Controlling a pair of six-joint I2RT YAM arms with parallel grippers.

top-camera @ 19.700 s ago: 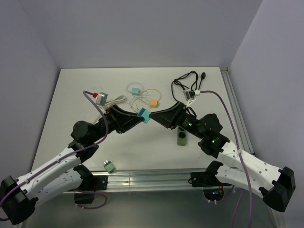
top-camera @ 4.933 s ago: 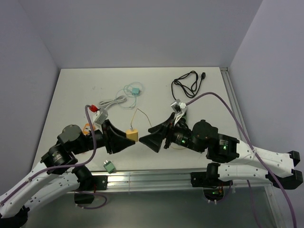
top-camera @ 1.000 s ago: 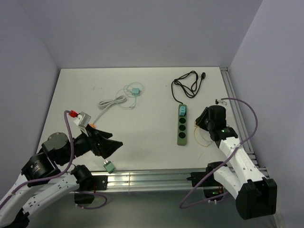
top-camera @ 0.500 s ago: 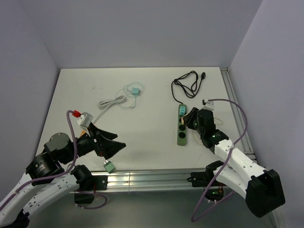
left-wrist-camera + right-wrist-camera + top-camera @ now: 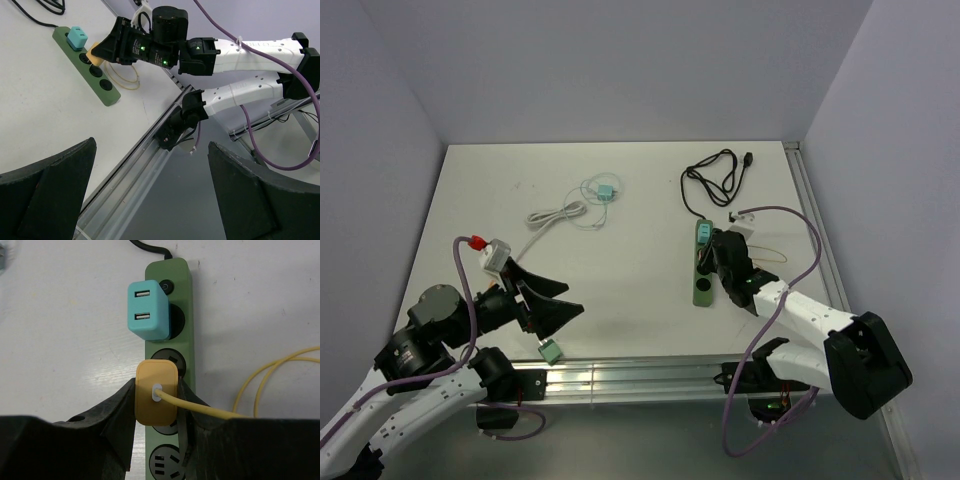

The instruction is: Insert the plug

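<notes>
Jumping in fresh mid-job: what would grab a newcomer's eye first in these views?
The right gripper, clamped on an orange plug, sits right over the green power strip on the table's right side. A teal USB charger already occupies the strip's socket nearest its switch. At front left, the left gripper hangs wide open and empty.

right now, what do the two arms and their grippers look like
left arm and right arm: white shells, black joints, a purple cable looped along each. left gripper and right gripper: broad black wedge fingers. green lights near the right wrist.
</notes>
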